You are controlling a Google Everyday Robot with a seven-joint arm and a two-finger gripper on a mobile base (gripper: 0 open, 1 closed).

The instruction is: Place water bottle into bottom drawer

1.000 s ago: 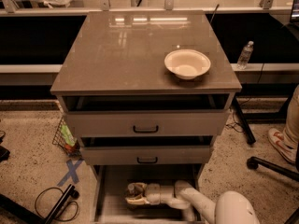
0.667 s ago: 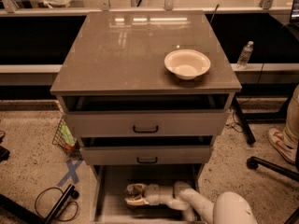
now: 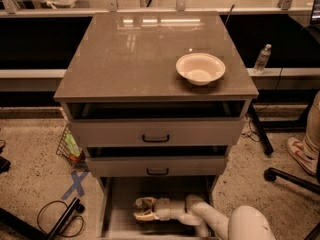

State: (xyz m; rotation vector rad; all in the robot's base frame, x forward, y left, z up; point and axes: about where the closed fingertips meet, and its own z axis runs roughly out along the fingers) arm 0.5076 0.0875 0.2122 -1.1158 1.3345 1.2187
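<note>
The bottom drawer [image 3: 117,204] is pulled open under the two drawers with black handles. My arm [image 3: 210,216] reaches into it from the lower right. My gripper [image 3: 145,210] is low over the drawer's floor, left of its middle. A pale shape sits at the gripper's tip. I cannot tell whether that shape is the water bottle; a bottle shows clearly on the ledge behind to the right.
A cream bowl [image 3: 200,68] sits on the cabinet top [image 3: 135,54] at the right. A small bottle [image 3: 262,59] stands on the ledge behind to the right. A wire basket [image 3: 70,146], a blue tape cross [image 3: 76,184] and cables [image 3: 60,219] are on the floor at the left. A chair base [image 3: 290,176] and a person's shoe [image 3: 301,154] are at the right.
</note>
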